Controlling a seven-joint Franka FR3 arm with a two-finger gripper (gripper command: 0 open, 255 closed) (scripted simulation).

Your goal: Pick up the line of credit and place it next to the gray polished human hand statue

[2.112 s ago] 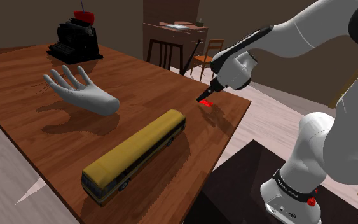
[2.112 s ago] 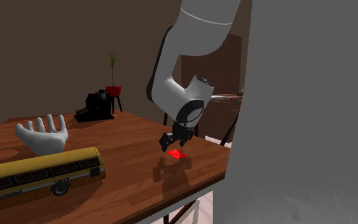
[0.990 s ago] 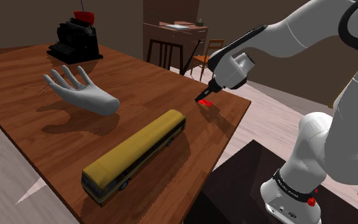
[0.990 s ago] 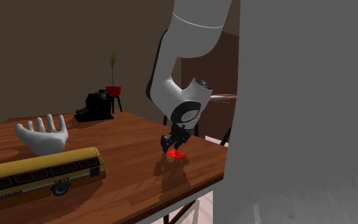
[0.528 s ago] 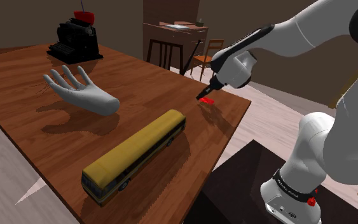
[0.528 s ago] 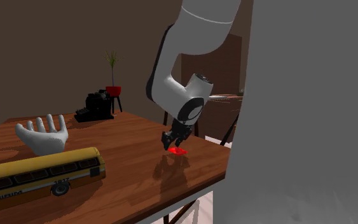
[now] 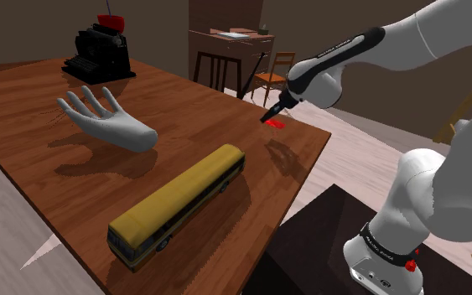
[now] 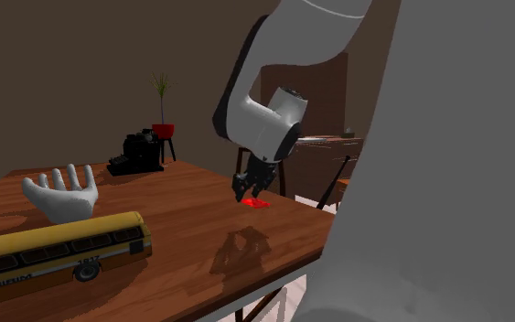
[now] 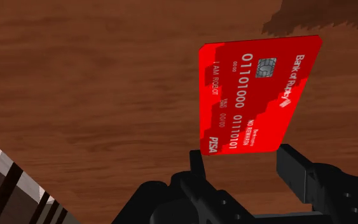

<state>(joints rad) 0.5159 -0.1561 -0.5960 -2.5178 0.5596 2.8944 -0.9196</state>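
Hand statue (image 7: 106, 122) on table (image 7: 24, 109), bus (image 7: 178, 204) before it, card (image 7: 275, 123) in tool (image 7: 274, 116) above table's far corner

White arm (image 7: 410, 38) extended, elbow high, forearm sloping down. Black hand (image 7: 274, 116) pointed downward, both fingers (image 9: 295, 167) closed on one end of red card (image 9: 254, 95), holding it aloft.
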